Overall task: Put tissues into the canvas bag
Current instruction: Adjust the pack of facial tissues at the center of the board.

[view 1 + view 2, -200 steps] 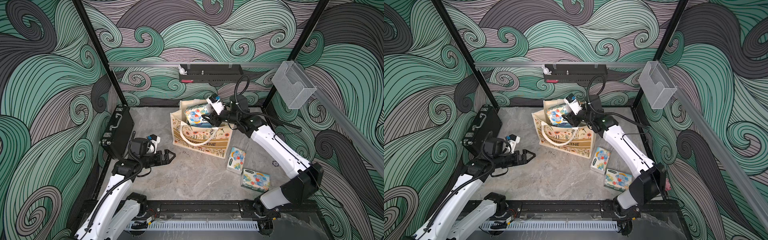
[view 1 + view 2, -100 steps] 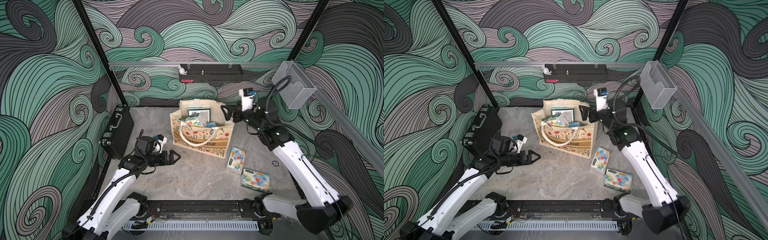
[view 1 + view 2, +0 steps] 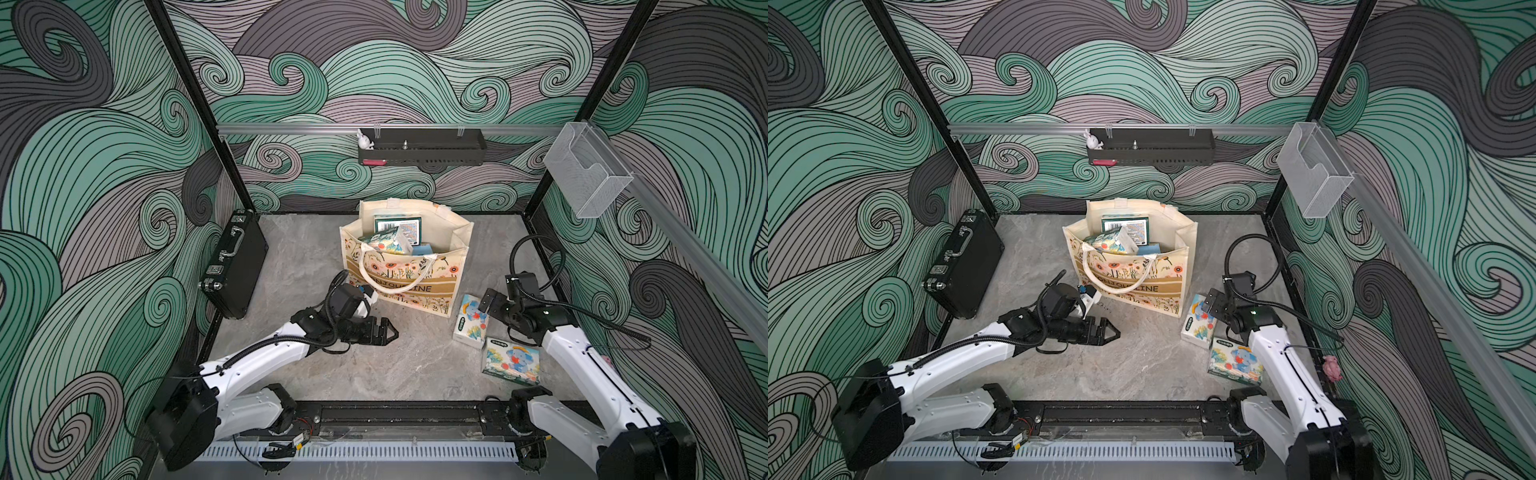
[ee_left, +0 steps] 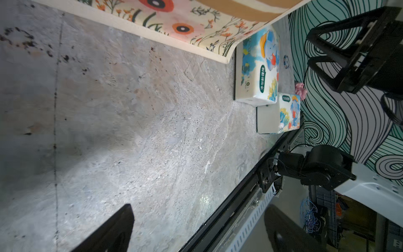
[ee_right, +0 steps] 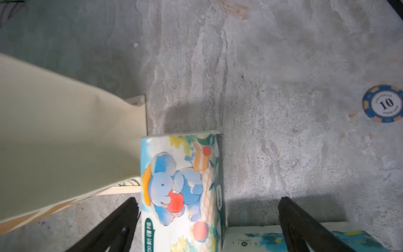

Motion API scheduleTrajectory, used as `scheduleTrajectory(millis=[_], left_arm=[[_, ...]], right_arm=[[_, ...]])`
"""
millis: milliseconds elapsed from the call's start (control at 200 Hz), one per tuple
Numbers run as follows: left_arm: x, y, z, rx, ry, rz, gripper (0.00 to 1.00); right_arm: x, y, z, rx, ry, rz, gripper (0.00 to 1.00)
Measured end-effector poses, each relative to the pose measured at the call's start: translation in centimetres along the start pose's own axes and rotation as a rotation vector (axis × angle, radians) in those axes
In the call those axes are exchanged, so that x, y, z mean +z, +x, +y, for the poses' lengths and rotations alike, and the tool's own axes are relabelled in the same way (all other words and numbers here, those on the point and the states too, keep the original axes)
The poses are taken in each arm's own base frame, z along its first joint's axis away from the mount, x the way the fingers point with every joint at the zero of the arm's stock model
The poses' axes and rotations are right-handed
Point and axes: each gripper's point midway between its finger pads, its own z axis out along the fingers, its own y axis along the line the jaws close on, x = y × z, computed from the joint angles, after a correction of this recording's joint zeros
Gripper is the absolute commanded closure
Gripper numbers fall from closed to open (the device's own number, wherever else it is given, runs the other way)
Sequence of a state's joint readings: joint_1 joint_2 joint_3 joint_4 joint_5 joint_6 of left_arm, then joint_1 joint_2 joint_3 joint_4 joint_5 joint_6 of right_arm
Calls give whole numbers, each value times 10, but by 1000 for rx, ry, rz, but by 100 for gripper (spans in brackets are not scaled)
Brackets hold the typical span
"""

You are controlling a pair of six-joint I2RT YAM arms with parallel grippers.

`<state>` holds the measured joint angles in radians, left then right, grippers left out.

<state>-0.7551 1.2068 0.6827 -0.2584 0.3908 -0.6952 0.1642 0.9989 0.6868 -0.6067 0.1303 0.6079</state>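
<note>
Briefcase, black hard-shell w/ metal latches (image 3: pixel 235 264), sits far left by the wall, not involved. Next, the left claw (image 3: pixel 390 332) has swung in toward centre since a sec ago. Its jaws are spread w/ nothing in them, over bare grey floor just in front of the bag.

Cream canvas tote w/ orange floral print and tan lettered band (image 3: pixel 415 287) stands upright mid-floor, mouth open. Big change: the pack that the right arm held over the mouth a sec ago is now inside. That arm let go, lifted off, then dropped toward the floor.

So one more is done and, by my count, two are left outside. A light-blue elephant-print tissue pack (image 5: pixel 181 192) lies against the tote's corner on the right-arm side. A second elephant-print pack (image 3: pixel 511 360) lies just beside it, nearer the arm bases. The right claw (image 5: pixel 208 198) is released, wide, straddling the first; next pick, I'd judge.

Hard to see:
- **Tote contents:** a dark green pack w/ white label (image 3: pixel 397 226) and a floral pack (image 3: pixel 388 244) show on top. The rest is buried, can't count.
- **Right claw height:** fingertips are hidden under the wrist in both top views, and the wrist cam cuts off part of the pack, so can't tell height above it.
- **Left wrist cam:** shows only finger ends at the frame edge.
</note>
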Motion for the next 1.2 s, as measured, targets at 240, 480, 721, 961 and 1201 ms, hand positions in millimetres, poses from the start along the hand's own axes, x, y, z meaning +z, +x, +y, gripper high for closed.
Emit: scheduleTrajectory(millis=[240,480,721,961,1201], left_arm=[[42,18,3,8,-42,89,6],[55,19,-2,28,-38,108,6],[69,21,0,19,-38,116,7],[83,25,10,-5,-60,141,7],[83,16,2,2,-47,123,7]], right_arm=[[31,-13,11,86,5,-16,1],[69,-17,15,133,38,-14,1],[70,25,35,149,-58,56,0],[39,79,59,150,-195,123,0],[16,109,79,131,-294,169,2]])
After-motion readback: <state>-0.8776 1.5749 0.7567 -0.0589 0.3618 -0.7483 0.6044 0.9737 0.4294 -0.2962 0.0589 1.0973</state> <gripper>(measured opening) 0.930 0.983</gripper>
